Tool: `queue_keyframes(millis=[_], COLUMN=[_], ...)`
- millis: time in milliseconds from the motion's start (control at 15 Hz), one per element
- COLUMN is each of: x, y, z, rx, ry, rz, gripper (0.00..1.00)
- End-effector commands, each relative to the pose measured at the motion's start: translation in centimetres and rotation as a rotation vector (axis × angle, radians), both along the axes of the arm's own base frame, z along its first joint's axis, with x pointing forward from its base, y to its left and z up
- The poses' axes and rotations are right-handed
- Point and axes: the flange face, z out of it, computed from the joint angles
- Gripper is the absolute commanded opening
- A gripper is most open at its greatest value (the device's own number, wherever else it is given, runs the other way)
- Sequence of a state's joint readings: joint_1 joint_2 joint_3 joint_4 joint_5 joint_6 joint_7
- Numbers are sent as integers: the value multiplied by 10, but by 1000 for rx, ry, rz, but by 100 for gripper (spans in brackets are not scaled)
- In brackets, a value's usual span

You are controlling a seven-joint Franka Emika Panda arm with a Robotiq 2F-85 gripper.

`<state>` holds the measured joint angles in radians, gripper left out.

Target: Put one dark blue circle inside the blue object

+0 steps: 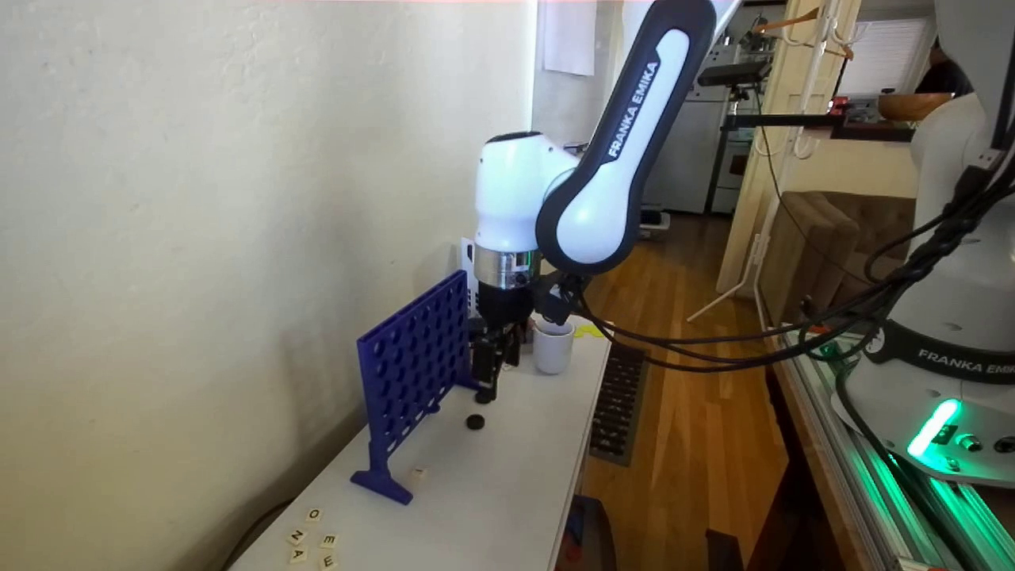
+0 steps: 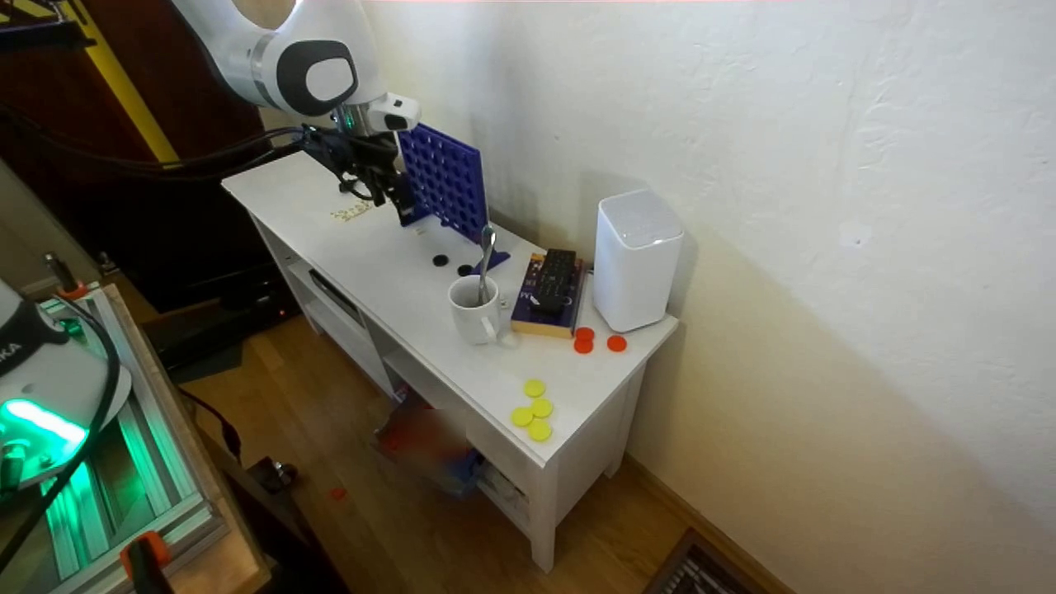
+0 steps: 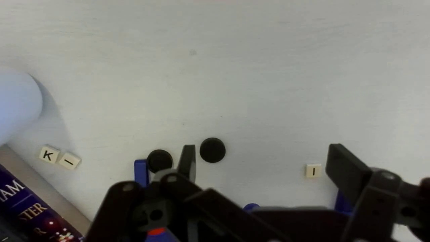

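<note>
The jaws stand wide, gripping nothing. In the wrist view one dark disc (image 3: 212, 150) on the table (image 3: 255, 84) shows within their span, another disc (image 3: 160, 161) just outside. Each should be light, stiff, perhaps slick: pinch across the rim. The blue rack (image 1: 416, 361) stands beside the jaws.

Wrist view chops off the mug (image 3: 16, 101) and book (image 3: 28, 205), claw (image 3: 263, 154) hides part of the blue rack (image 3: 141, 173), and in an exterior view those tiles (image 2: 352, 211) are unreadably tiny.

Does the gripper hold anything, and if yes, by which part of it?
Nothing: the gripper is open, and the dark disc seen between its fingers lies on the table.
</note>
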<state>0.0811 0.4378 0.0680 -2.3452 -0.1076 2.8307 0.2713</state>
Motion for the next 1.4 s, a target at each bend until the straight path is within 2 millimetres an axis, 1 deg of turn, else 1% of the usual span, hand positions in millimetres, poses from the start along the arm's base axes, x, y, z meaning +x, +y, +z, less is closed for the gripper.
queue_keyframes(millis=[0, 200, 333, 600, 733, 800, 1200, 1333], x=[16, 23, 28, 38, 44, 34, 35, 42], y=[2, 3, -2, -10, -12, -11, -12, -12], z=[-24, -40, -50, -66, -71, -62, -64, -68], rx=[37, 59, 47, 64, 64, 52, 51, 62], ry=[-23, -49, -66, -82, -93, -72, -71, -83], rz=[17, 17, 8, -22, -34, -26, -26, -39], gripper=[100, 100, 100, 100, 100, 100, 100, 100])
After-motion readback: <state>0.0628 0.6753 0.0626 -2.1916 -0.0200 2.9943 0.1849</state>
